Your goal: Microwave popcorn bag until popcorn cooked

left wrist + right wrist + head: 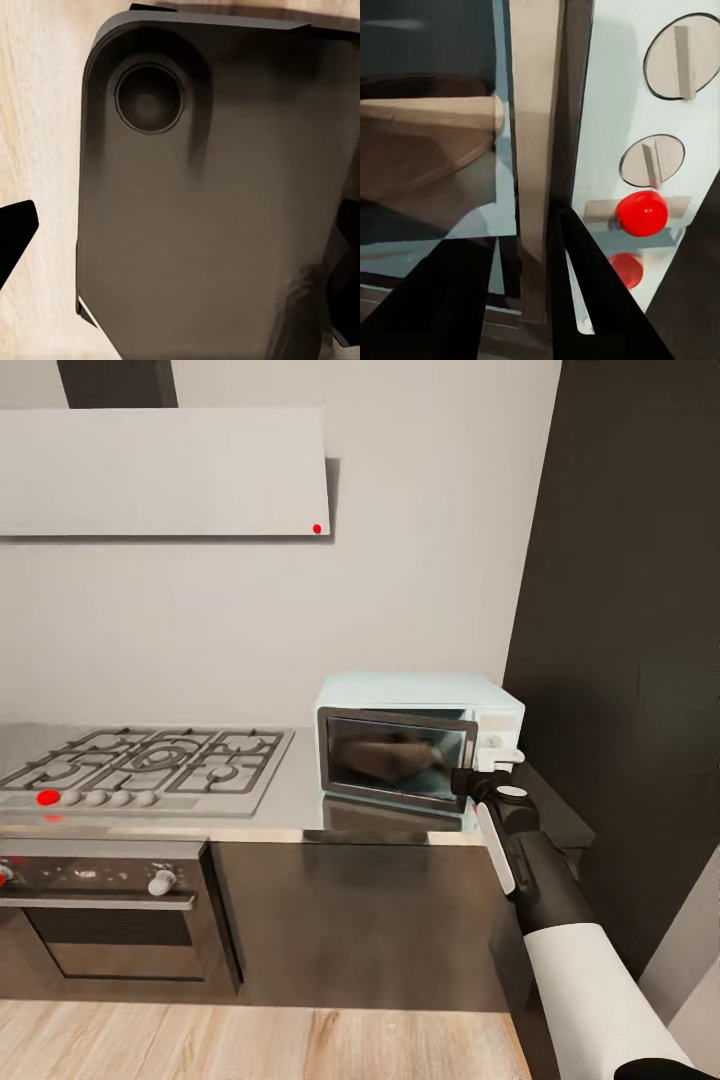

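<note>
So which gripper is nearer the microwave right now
Right. The right gripper is at the microwave door's edge by the knobs; the left gripper hangs over the wood floor.

Your right arm (pixel 585 960) wears a smooth white shell on its lower section, which gives way to a glossy black sleeve nearer the wrist. A narrow white strip runs along the black wrist segment, and a round pale grey cap sits on the joint above it. The right pincer (pixel 497 758) ends in black fingers on a black mount. In the right wrist view its fingers (pixel 585 300) read as long, dark, tapering blades. In the left wrist view a dark grey, rounded body panel (pixel 210 202) carries a round recessed socket.
</note>
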Available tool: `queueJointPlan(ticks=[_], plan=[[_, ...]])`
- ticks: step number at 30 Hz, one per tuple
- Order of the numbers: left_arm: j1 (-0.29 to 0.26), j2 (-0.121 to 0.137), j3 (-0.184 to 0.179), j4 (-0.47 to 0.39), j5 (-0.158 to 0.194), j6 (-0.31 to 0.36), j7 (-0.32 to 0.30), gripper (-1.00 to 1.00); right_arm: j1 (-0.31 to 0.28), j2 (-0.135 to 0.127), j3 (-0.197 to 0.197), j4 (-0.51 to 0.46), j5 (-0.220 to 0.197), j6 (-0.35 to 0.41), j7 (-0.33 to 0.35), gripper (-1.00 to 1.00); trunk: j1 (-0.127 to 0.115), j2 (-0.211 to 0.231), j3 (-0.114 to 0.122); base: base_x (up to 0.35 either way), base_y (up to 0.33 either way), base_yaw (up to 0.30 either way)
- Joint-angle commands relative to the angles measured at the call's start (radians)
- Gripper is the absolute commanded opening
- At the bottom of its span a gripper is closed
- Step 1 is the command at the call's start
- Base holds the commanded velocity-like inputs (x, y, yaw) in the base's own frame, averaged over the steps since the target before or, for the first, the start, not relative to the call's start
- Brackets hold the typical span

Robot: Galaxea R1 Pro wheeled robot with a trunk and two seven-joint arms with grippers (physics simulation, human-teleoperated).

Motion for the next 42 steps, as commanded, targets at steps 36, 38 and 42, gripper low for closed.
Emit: queueJointPlan(ticks=[36,38,42], plan=[[0.000,-0.002,0.001,-0.001,0.008,-0.002,0.002,1.00,-0.001,-0.009,-0.023,-0.002,0.035,0.012,-0.011,-1.00,0.000,-0.001,-0.001,-0.200,0.189,0.000],[0.000,-0.002,0.001,-0.001,0.008,-0.002,0.002,1.00,-0.001,-0.010,-0.024,-0.002,0.035,0.012,-0.011,-1.00,0.000,-0.001,-0.001,-0.162,0.148,0.000],[0.000,-0.002,0.001,-0.001,0.008,-0.002,0.002,1.00,-0.001,-0.010,-0.024,-0.002,0.035,0.013,-0.011,-1.00,0.000,-0.001,-0.001,-0.066,0.060,0.000]])
